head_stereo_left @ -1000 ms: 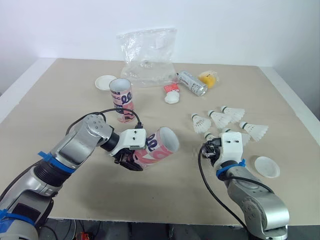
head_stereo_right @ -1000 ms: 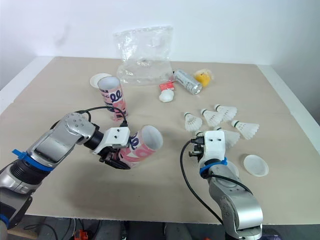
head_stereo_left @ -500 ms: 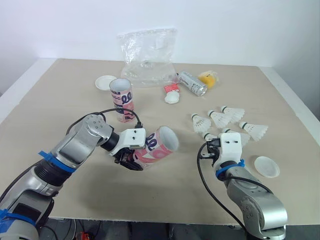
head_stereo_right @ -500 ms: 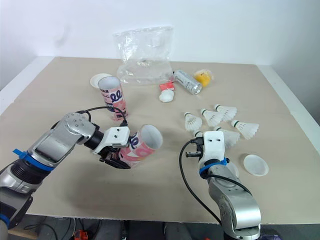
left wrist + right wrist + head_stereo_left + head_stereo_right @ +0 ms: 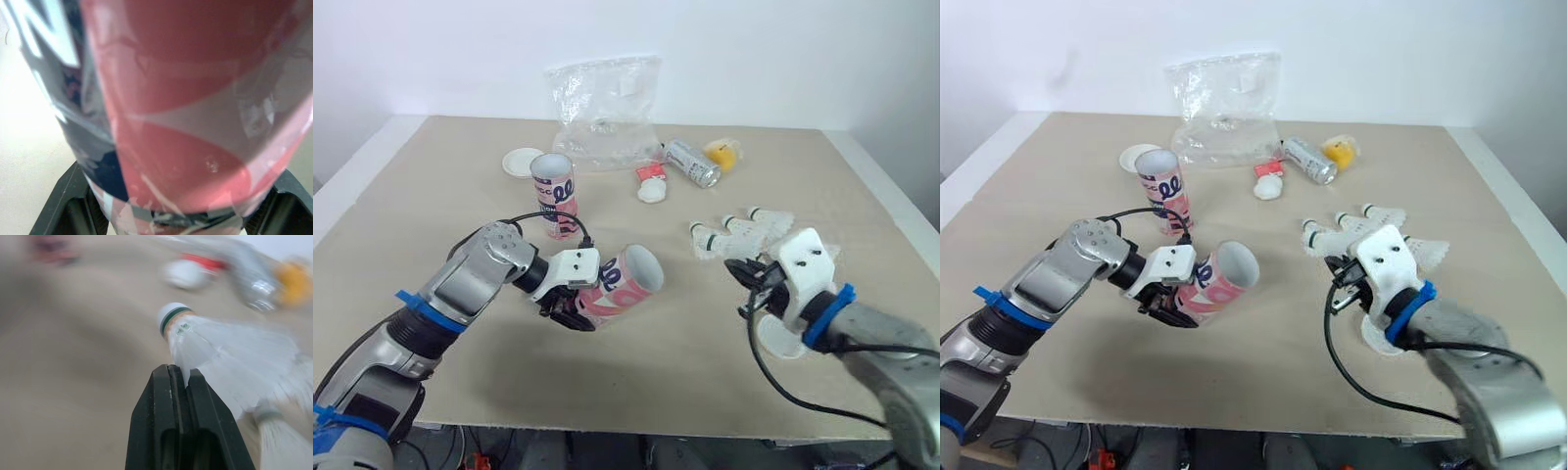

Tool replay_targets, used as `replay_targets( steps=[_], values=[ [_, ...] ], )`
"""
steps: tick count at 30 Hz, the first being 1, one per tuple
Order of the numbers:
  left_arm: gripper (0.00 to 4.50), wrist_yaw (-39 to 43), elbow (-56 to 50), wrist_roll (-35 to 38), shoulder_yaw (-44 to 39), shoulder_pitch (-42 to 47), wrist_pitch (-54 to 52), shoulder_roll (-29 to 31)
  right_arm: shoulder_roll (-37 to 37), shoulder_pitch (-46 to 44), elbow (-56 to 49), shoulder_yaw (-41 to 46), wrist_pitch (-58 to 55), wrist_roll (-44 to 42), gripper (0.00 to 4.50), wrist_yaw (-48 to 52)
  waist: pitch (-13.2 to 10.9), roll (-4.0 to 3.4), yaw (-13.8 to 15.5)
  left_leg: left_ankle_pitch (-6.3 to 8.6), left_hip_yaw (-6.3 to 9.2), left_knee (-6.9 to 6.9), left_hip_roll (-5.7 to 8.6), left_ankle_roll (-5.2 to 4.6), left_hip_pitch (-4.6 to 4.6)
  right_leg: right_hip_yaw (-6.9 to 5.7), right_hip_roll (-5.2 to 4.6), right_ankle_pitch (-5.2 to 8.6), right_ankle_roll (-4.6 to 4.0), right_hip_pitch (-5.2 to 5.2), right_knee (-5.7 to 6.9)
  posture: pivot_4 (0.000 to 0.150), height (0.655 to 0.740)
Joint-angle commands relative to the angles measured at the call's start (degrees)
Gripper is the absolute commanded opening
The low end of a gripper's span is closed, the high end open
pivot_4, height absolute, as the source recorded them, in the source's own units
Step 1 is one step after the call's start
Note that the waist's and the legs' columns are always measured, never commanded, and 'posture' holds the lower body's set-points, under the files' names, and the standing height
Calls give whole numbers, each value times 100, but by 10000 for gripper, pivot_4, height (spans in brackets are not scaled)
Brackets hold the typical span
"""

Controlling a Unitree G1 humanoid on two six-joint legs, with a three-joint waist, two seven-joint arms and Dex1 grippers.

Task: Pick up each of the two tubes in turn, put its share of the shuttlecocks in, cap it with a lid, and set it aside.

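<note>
Left gripper (image 5: 570, 305): jaws clamped across the lower end of the pink tube (image 5: 625, 284). The tube is held clear of the bench (image 5: 440, 176) and tilted, with its open mouth up and facing the robot's right.

Right gripper (image 5: 747, 277): jaws pressed together, raised off the bench, well apart from the tube mouth. They appear to pinch one shuttlecock (image 5: 220, 357) by the edge of its feather skirt.

The loose shuttlecocks (image 5: 708, 238) lie grouped on the bench just beyond the right gripper. The second tube (image 5: 553, 194) stands upright farther back, with a white lid (image 5: 521, 161) near it.

Handling (judgement):
- Shuttlecock: almost weightless. The skirt is thin and will bend or crush easily, while the rounded cork is the firm part. A hold on the skirt edge is weak and may let it swing, so a hold nearer the cork is safer. It probably goes in cork first.
- Tube: light and hollow, with a glossy wrap that is probably slick, and the wall may dent if squeezed hard. Holding it low leaves the mouth free.

Views:
- The right wrist view shows where the jaw tips meet the skirt. The head views don't resolve that contact.
- The head views give the gap and angle between the gripper and the tube mouth.
- The left wrist view shows a black finger (image 5: 73, 208) on each side of the tube wall, seated snug.
</note>
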State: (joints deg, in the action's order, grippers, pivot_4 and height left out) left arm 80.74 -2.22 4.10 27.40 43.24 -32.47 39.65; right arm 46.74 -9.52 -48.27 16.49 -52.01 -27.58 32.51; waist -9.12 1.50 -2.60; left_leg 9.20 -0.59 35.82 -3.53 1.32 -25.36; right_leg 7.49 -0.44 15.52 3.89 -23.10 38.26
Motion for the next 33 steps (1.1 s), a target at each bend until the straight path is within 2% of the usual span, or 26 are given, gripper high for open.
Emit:
replay_targets(
  steps=[1,8,23,26,31,33],
  values=[
    [28985,-39,188,-147,79,111,77,-15,458,-341,266,28,1142,-102,194,1098,1,4,-2,-1,3,-2,0,-2,3,-3,1,0,0,4,-1,1500,7400],
    [28985,-59,361,-129,28,180,80,-109,1127,-1214,1204,-829,2770,372,194,2482,0,2,3,-1,-2,2,1,-2,2,0,-1,0,0,3,-2,1500,7400],
    [28985,-389,315,-159,-26,239,-248,-325,824,-2444,2143,-2246,3980,1287,194,3210,0,2,28,-3,-2,9,1,0,-2,-1,-2,-4,0,-1,-1,1500,7400],
    [28985,-448,308,-166,-48,257,-308,-329,762,-2524,2130,-2307,4041,1273,9044,3304,0,1,31,-3,-1,9,1,0,-3,-1,-2,-5,0,-1,-1,1500,7400],
    [28985,-447,307,-158,-53,254,-311,-267,570,-2553,2029,-2017,3688,769,29946,3221,0,2,30,-3,-1,8,0,0,-3,-2,-1,-6,-3,-1,0,1500,7400],
    [28985,-444,302,-160,-47,250,-308,-247,371,-2435,1998,-1619,2988,177,38776,2848,0,2,30,-4,-1,8,-1,0,-3,-2,-1,-8,-4,-1,1,1500,7400]
  ],
)
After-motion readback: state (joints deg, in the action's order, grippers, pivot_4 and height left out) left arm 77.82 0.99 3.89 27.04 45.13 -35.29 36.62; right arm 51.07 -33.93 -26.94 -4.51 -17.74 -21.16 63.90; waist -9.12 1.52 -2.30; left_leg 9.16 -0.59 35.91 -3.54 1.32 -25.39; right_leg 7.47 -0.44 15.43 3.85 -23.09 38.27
